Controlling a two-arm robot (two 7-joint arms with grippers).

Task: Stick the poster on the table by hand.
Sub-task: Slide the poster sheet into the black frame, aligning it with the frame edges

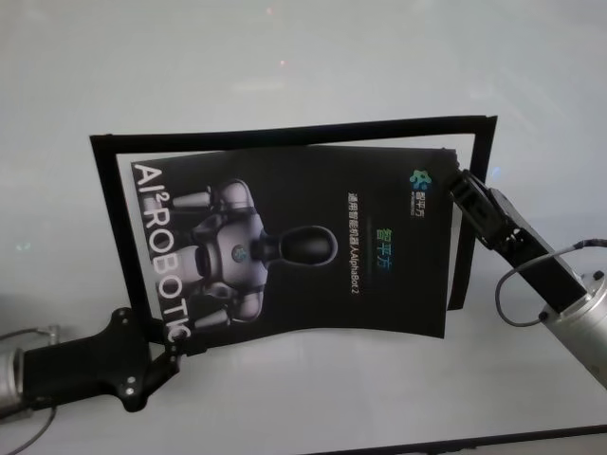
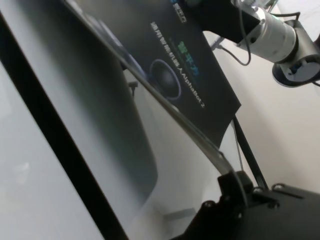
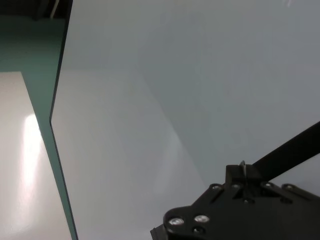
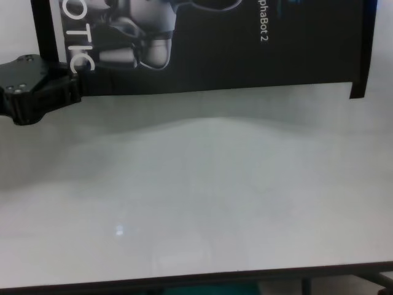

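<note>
Poster (image 1: 294,242) held over the bench (image 1: 303,66), printed face up, lifted rather than flat: the left wrist view shows its sheet slanting up off the surface, and the chest view shows a soft shadow beneath its near edge. At the poster's near-left corner, by the white lettering, the left gripper (image 1: 171,349) is clamped on the edge, fingers together on the sheet. Across the poster, its long axis runs left to right between the two arms, with the near edge sagging slightly in the middle. A thin black outline frame (image 1: 474,204) lies on the bench around the poster, apparently marking where it should go; the poster sits skewed against it, overlapping its left and far bars. At the poster's far-right corner the right gripper (image 1: 457,182) meets the edge; it looks pinched on the corner, though its fingers are too dark against the sheet to be certain. Judgement: both arms hold opposite corners, neither nearer; the coming move depends on squaring that long axis to the frame and lowering evenly.
</note>
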